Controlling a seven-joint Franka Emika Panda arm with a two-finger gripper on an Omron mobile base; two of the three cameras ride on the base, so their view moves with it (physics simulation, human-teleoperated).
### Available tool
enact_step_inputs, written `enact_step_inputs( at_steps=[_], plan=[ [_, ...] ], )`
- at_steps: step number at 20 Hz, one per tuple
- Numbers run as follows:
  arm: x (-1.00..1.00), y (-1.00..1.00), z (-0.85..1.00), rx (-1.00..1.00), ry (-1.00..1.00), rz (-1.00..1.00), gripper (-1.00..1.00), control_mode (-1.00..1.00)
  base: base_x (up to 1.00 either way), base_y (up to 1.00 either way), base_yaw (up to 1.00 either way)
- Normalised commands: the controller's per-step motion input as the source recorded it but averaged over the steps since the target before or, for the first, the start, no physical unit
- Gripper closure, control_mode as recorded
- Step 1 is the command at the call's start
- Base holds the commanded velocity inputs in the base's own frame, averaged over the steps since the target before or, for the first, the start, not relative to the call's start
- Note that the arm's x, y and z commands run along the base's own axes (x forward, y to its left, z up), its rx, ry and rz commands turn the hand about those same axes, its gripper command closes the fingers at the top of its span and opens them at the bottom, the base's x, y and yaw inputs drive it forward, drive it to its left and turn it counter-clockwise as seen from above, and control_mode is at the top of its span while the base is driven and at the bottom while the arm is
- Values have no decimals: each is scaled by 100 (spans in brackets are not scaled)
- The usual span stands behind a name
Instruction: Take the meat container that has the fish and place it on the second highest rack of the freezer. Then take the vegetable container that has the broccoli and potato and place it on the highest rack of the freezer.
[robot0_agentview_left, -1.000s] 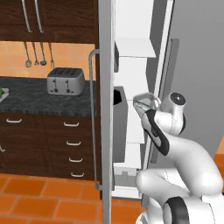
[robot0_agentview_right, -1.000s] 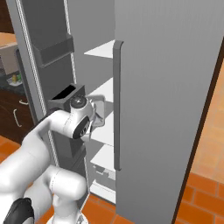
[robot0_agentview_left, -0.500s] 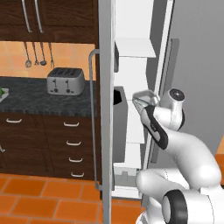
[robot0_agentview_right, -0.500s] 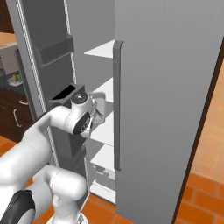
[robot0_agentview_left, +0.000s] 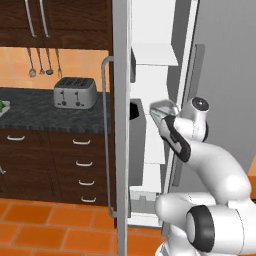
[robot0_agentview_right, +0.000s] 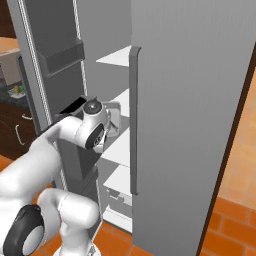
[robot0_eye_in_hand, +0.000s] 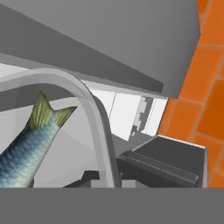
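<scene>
1 meat container (robot0_eye_in_hand: 94, 127), clear-walled with a rounded grey rim, sits right at the hand camera; the fish (robot0_eye_in_hand: 24, 146) lies inside it, blue-scaled body, greenish tail fin pointing up. In the left base view the container (robot0_agentview_left: 164, 108) shows as a pale tilted box at the end of the arm, held up at the edge of the open freezer (robot0_agentview_left: 155, 125), level with the middle shelves. Pincer (robot0_agentview_left: 170, 116) is at the container; the container moves along with the pincer, its fingers clamped on it. Right base view: the wrist is between the open freezer door (robot0_agentview_right: 50, 75), with its dark door bins, and the white racks (robot0_agentview_right: 120, 145) inside. Beyond the freezer, left base view: dark surface (robot0_agentview_left: 30, 117) carrying a silver toaster (robot0_agentview_left: 75, 92), utensils (robot0_agentview_left: 42, 62) hanging on the wall above, drawers below, orange tile floor (robot0_agentview_left: 55, 225).
</scene>
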Motion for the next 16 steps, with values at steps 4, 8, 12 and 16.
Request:
enact_step_inputs(
  at_steps=[4, 8, 12, 16],
  plan=[
    [31, 6, 9, 0, 0, 0, 100, -100, 0, 0, 0],
    [40, 0, 5, 1, 0, 0, 100, -100, 0, 0, 0],
    [51, 0, 3, 1, 0, 0, 100, -100, 0, 0, 0],
    [49, 0, 0, 1, 0, 0, 100, -100, 0, 0, 0]
  ],
)
